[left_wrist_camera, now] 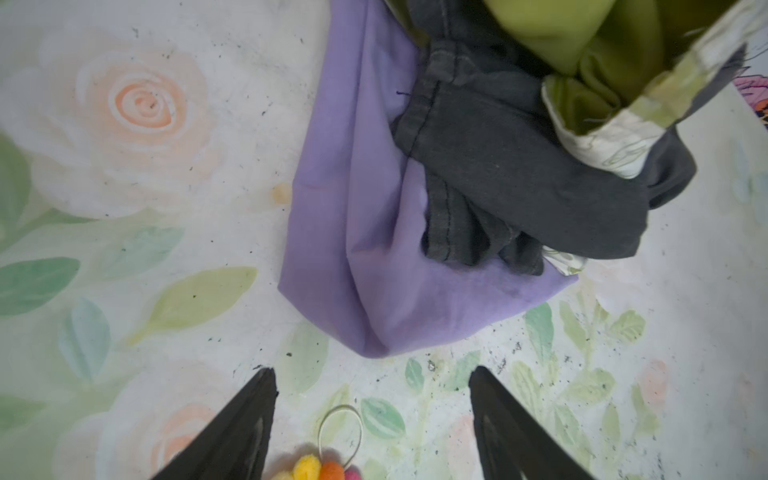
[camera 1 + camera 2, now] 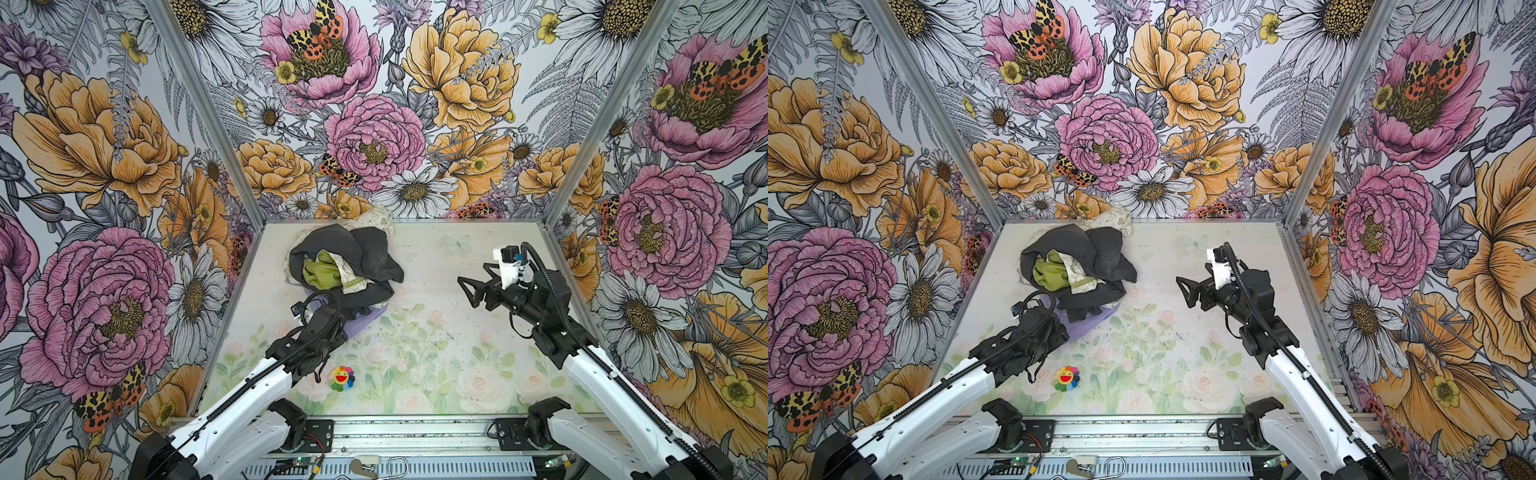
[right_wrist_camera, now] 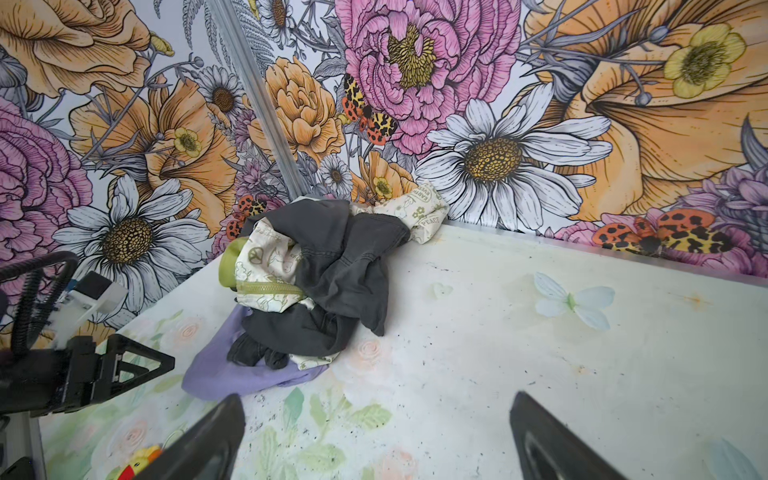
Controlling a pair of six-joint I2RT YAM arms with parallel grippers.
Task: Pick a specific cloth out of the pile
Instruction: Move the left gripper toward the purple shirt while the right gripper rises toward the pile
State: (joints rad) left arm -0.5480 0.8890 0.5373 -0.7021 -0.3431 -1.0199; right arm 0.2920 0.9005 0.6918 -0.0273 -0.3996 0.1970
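A heap of soft, crumpled fabric, the pile (image 2: 376,259), is seen at about 11 o'clock on the floral-printed table mat (image 2: 436,361), near the back wall. It is made up of a dark grey garment (image 2: 374,253) with stitched seams, a smooth olive-green cloth (image 2: 322,272) bunched in its hollow, and a cream patterned piece (image 3: 419,208) printed with small green motifs. The cloth (image 1: 353,249), a plain matte lavender fabric with soft lengthwise folds, is pinned beneath the pile at its 6 o'clock edge, and only a tapered flap is exposed. In both top views that flap is directed roughly toward 7 o'clock, so that its long axis runs from the rounded folded corner back under the grey garment. The left arm is stretched forward and low from 7 o'clock, its wrist bent down over the flap. The left gripper (image 1: 372,376) is held with its dark wedge-shaped fingers parted above the mat, nothing between them, the lavender corner lying just beyond the tips. The right arm is raised at 3 o'clock with its forearm turned toward the pile. The right gripper (image 2: 467,293) is spread wide, is empty, and is kept well apart from the fabrics. A fuzzy rainbow-petalled flower toy (image 2: 343,378) with a smiling face is found at 7 o'clock on the mat, beside the left arm.
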